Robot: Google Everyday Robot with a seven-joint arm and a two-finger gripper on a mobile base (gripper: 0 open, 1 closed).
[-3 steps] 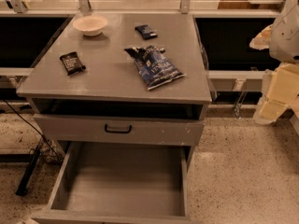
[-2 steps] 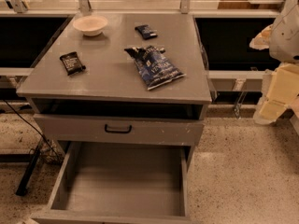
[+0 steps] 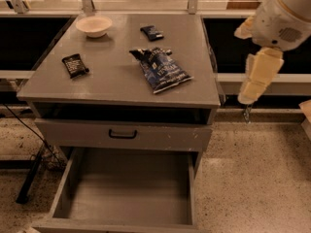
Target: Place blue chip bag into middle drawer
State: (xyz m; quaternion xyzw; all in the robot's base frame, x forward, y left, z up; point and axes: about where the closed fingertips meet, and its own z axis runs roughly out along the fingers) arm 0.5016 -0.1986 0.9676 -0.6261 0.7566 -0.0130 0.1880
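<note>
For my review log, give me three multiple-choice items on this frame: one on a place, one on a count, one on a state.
1. Where does the blue chip bag lie?
A) on the cabinet top
B) inside a drawer
C) on the floor

2. How many small dark packets are on the cabinet top?
A) one
B) two
C) four

3. How does the middle drawer stand?
A) pushed shut
B) pulled open
C) lifted out onto the cabinet top

Answers:
1 A: the bag lies flat on the top, while the hand hangs to the right of the cabinet, apart from the bag.
2 B: one packet sits near the left edge and one near the back.
3 B: its grey floor shows below the drawer front with the black handle.
</note>
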